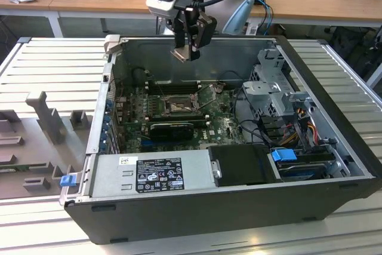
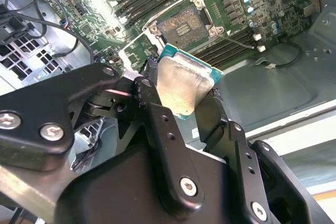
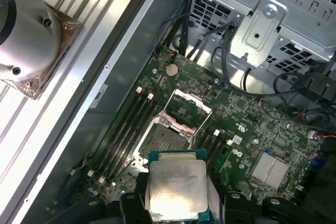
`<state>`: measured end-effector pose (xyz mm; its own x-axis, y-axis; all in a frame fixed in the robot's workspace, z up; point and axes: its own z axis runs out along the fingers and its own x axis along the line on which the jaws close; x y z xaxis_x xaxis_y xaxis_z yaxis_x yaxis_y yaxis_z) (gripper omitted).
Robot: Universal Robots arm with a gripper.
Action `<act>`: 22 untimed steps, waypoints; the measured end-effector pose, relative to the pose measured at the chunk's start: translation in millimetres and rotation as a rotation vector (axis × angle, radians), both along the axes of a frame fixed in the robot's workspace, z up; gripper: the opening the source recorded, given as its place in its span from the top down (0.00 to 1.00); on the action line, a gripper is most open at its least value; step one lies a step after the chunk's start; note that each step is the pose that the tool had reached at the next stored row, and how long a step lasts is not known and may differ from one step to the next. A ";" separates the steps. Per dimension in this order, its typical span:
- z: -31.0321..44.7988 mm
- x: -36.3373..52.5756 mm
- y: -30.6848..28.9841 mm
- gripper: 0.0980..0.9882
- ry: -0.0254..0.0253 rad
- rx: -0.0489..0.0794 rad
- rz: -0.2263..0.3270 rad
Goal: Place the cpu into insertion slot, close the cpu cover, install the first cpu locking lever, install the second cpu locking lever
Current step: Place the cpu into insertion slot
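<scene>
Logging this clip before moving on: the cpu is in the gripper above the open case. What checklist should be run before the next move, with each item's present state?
1. Grip: gripper shut on the cpu by two opposite edges: ok.
2. Insertion slot bare, nothing lying in it: ok.
3. Cpu cover swung up, off the slot: ok.
4. Cpu apart from the board, above the case: ok.
5. Cpu corner marks matched to the slot: cannot tell.
</scene>
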<state>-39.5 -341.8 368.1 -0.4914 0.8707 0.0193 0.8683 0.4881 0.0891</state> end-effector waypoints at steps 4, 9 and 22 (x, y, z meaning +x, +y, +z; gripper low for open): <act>0.0 0.0 0.0 0.52 0.0001 0.000 -0.008; 0.0 0.0 0.0 0.52 0.0000 0.000 -0.018; 0.0 0.0 0.0 0.52 0.0000 0.000 -0.050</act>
<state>-39.5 -341.8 368.1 -0.4473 0.8942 0.0193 0.8916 0.4441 0.0891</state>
